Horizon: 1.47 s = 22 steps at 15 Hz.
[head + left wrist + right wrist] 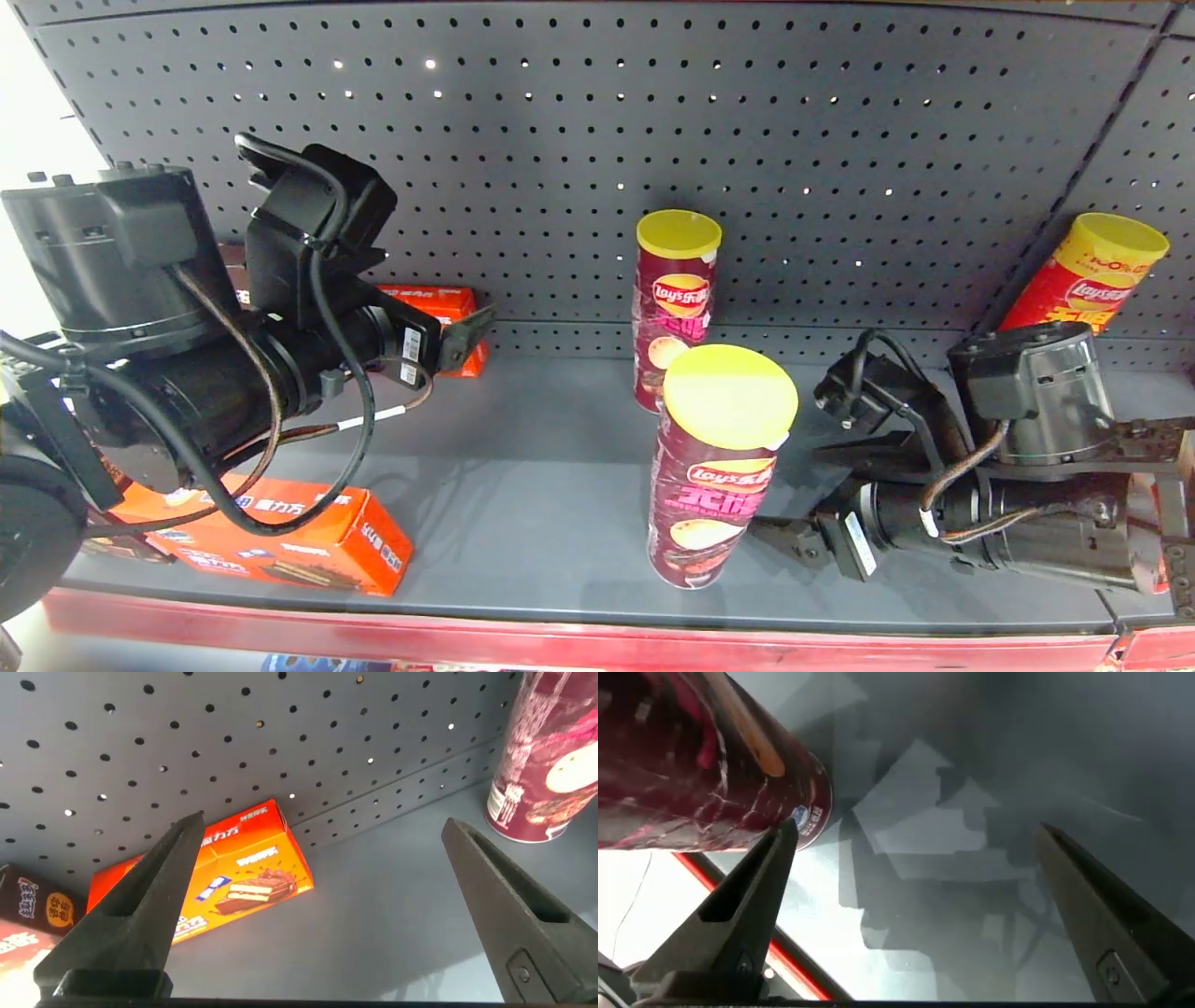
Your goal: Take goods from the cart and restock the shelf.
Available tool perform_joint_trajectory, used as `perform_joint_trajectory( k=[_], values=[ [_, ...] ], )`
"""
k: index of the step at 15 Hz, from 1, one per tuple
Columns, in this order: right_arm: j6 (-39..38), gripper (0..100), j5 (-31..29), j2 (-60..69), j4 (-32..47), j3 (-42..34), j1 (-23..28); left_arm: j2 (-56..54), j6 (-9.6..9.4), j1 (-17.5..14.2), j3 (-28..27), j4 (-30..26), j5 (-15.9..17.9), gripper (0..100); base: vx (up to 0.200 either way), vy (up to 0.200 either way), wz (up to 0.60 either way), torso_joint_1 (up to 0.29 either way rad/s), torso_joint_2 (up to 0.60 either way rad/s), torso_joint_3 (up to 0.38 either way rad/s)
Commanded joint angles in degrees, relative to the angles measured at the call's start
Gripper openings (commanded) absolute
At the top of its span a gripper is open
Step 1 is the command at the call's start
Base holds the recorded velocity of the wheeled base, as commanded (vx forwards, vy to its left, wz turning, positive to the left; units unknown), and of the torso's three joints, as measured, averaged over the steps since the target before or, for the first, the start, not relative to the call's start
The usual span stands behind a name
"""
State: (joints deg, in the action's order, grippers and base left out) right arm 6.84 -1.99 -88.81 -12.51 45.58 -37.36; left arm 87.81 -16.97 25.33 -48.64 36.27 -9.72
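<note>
Just beside right gripper [917, 831] — chip can [691, 775]

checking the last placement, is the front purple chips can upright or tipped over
Upright: the front purple chips can stands on its base on the shelf, yellow lid on top. The right hand beside it is open.

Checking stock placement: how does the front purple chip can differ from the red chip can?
The front purple chip can stands mid-shelf near the front edge; the red chip can sits far right at the back panel. The right gripper is beside the purple can, not the red one. Both have yellow lids.
</note>
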Motion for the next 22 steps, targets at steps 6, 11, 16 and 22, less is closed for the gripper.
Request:
perform_joint_trajectory(
  k=[6, 11, 16, 22],
  values=[
    [0.0, 100, 0.0, -1.5, -0.1, 1.3, -1.7, 0.3, 0.01, 0.0, 0.2, 0.7, 0.0, 100, 0.000, 0.000, 0.00, 0.000, 0.00, 0.000],
    [-0.2, 100, -1.1, 1.4, -0.1, 0.6, -1.1, -0.4, 0.01, 0.0, 0.5, 0.5, 0.0, 100, 0.000, 0.000, 0.00, 0.000, 0.00, 0.000],
    [-0.5, 100, -2.0, 19.2, -0.9, -5.2, 2.5, -13.2, -0.17, 1.0, 5.4, -3.0, -0.4, 100, 0.000, 0.000, 0.00, 0.000, 0.00, 0.000],
    [0.5, 100, -4.2, 48.6, -2.3, -24.4, 1.4, -44.3, -1.75, 1.9, 26.8, -3.2, -1.4, 100, 0.000, 0.000, 0.00, 0.000, 0.00, 0.000]
  ],
)
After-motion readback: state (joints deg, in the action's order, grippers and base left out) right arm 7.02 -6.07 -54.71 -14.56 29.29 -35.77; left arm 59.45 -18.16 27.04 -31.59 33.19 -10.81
